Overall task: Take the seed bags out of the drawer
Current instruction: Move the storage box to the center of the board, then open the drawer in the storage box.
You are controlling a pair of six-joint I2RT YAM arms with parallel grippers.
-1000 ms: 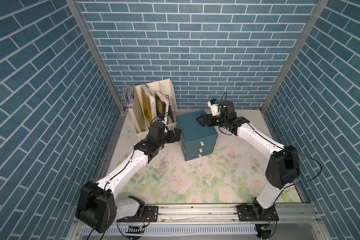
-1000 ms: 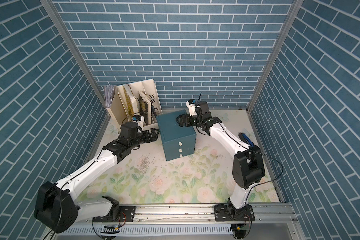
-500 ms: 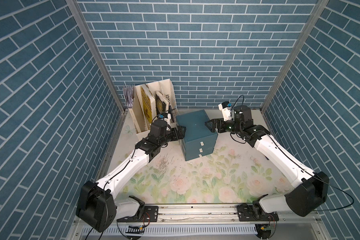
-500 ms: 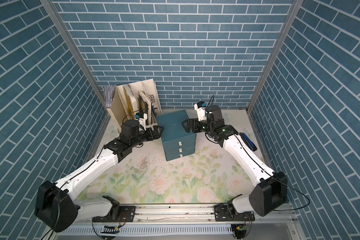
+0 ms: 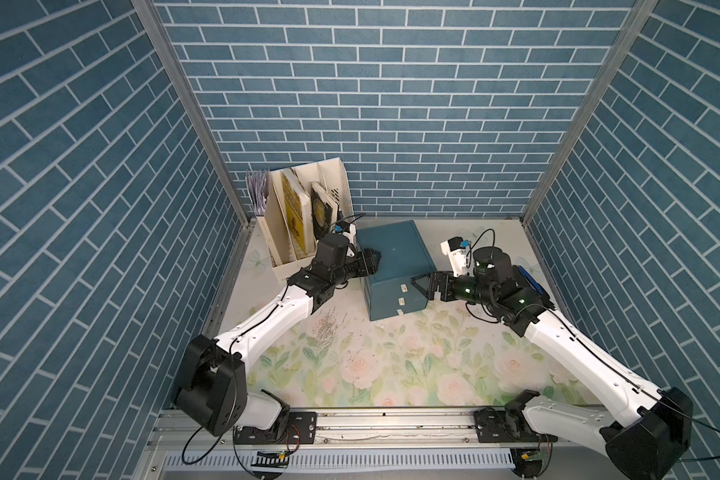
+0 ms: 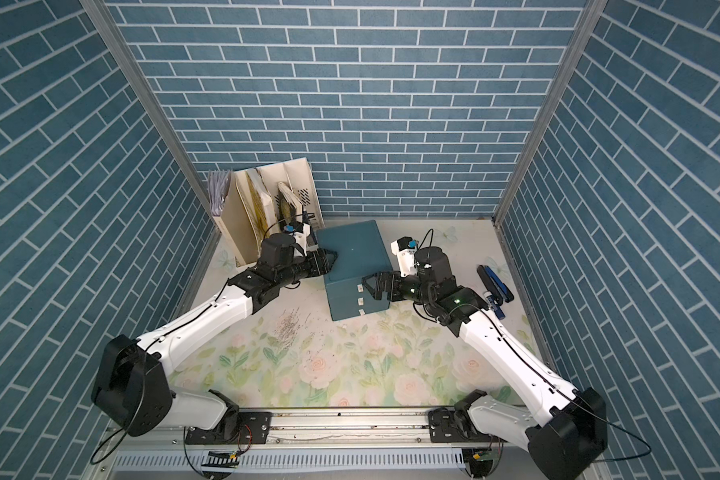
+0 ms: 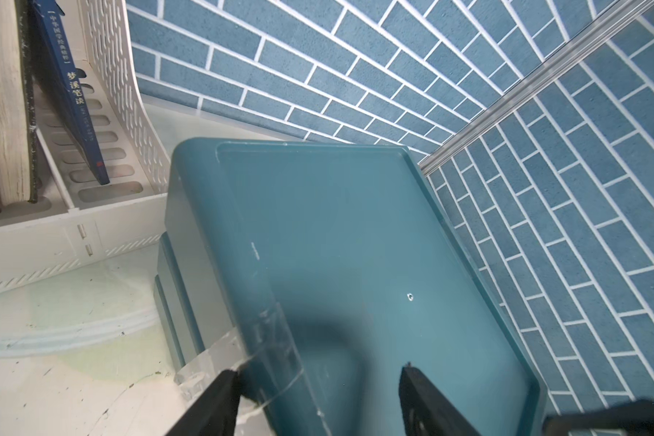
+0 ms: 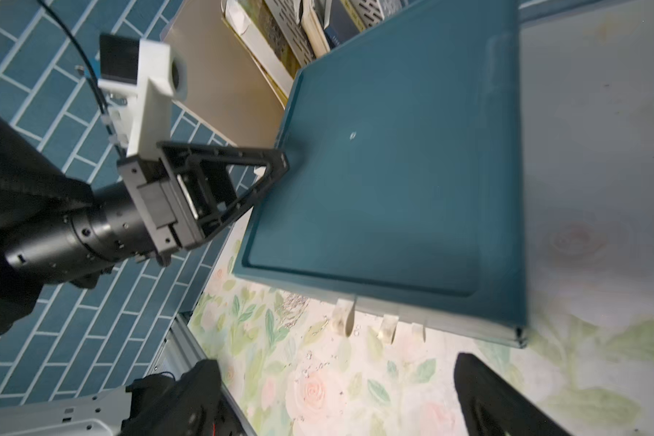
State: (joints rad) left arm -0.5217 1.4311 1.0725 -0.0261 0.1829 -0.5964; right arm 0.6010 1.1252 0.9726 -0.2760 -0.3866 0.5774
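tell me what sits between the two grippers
The teal drawer box sits between them, as both top views show. The left gripper is at its top left edge. The right gripper is by its front right corner.

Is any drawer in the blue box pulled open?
No, in a top view all three fronts of the blue drawer box sit flush, with their white tabs lined up.

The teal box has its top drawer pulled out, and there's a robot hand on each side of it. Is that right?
Not quite: the teal box has all three drawers shut, with their fronts flush, as both top views show. The rest holds: the left gripper and the right gripper are on either side of it.
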